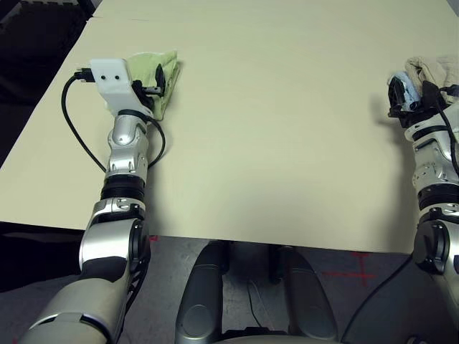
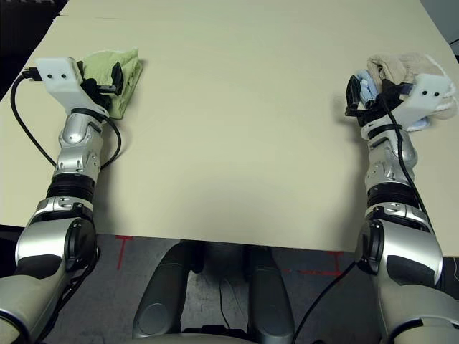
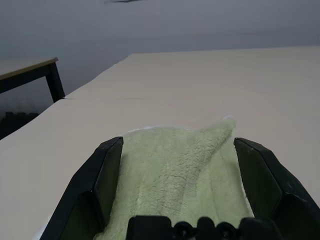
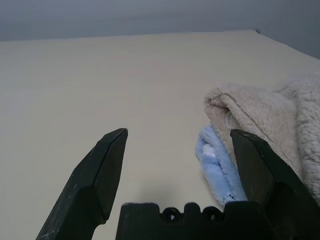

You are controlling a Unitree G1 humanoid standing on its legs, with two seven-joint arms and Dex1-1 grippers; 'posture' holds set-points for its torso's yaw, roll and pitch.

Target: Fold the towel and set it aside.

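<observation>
The beige towel lies bunched at the table's far right edge, partly on top of a light blue towel. My right gripper stands open just inward of that pile, with bare table and a bit of both cloths showing between its fingers. One of its fingers is right next to the blue cloth and the beige towel's folded edge. My left gripper is at the far left of the table, open, its fingers on either side of a light green towel without closing on it.
The cream table stretches wide between my two arms. The green towel sits folded near the left edge. A black cable loops off my left wrist over the table's left side. Another table corner stands beyond.
</observation>
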